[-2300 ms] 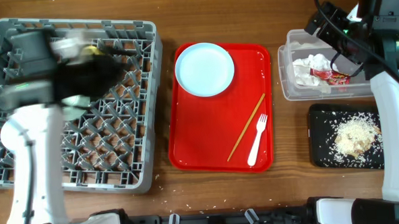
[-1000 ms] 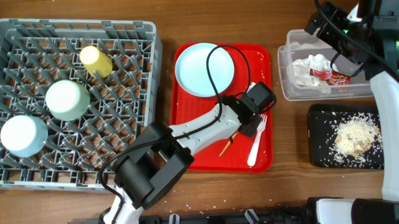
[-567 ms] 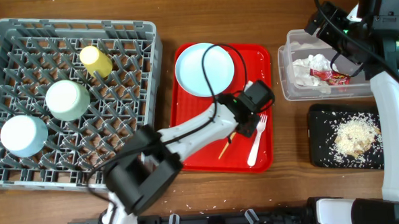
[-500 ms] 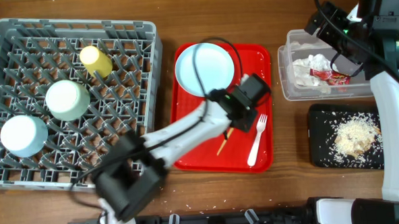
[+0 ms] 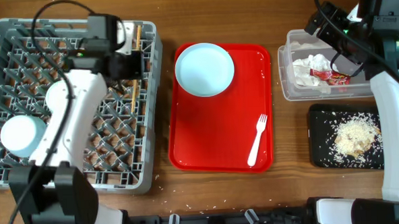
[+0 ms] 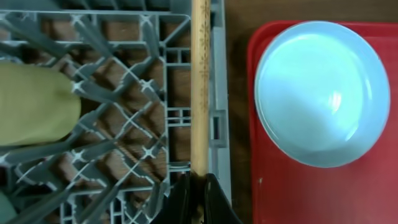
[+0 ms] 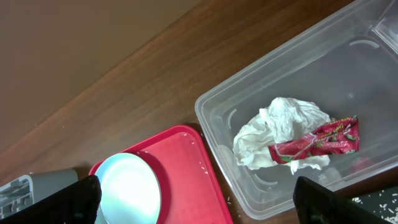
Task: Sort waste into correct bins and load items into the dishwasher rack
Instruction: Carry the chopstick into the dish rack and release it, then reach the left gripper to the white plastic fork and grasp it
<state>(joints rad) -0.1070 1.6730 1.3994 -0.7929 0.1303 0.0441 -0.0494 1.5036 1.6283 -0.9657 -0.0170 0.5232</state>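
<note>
Wooden chopstick [image 6: 200, 87] pinched by left fingers [image 6: 181, 200] over rack [image 5: 131, 165]; right fingers [image 7: 78, 199] spread, empty; waste [image 5: 315, 66] binned; plate [image 5: 204, 69], fork [image 5: 257, 140] remain on red tray [image 5: 214, 131].

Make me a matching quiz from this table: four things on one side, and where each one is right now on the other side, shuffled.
1 thin wooden chopstick
2 white plastic fork
3 crumpled white tissue
4 beige rice-like clump

A clear plastic tub
B shallow black tray
C flat red tray
D left tool, over the grey pegged rack

Pairs: 1-D, 2-C, 3-A, 4-B
</note>
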